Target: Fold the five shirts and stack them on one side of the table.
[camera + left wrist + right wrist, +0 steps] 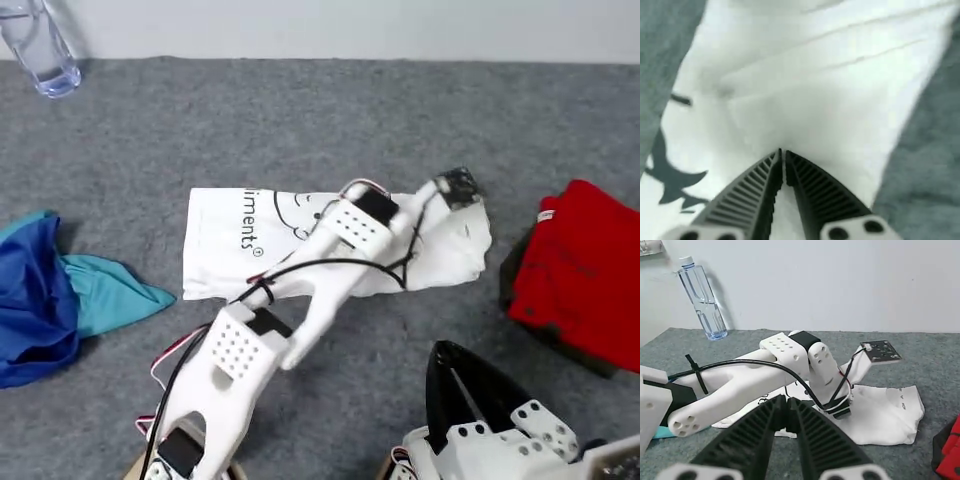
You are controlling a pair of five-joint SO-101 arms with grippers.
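The white shirt (225, 240) lies near the middle of the table (330, 110), spread out mostly flat, with dark print at its left end and a rumpled, bunched right end. The left arm (240, 345) stretches across it from the near edge. The left gripper (782, 152) is right down at the cloth of the right half, its 2 fingers pressed together at the tips. White cloth surrounds the tips; I cannot tell whether any of it is caught between them.

The right gripper (786, 401) is well back from the white shirt, near the table's front edge on the right side (440, 350), above bare table. Its 2 black fingers are closed against each other with nothing between them, pointing toward the white shirt.

At the left edge a blue shirt (30, 300) lies crumpled, partly on top of a teal shirt (110, 295) whose corner points toward the white one. These 2 are apart from the white shirt.

At the right edge a red shirt (580, 260) is folded and rests on a dark shirt (512, 270), which shows along its edges. This pile of 2 is just beside the white shirt's right end, not touching it.

A clear bottle (40, 45) stands upright at the far left corner.
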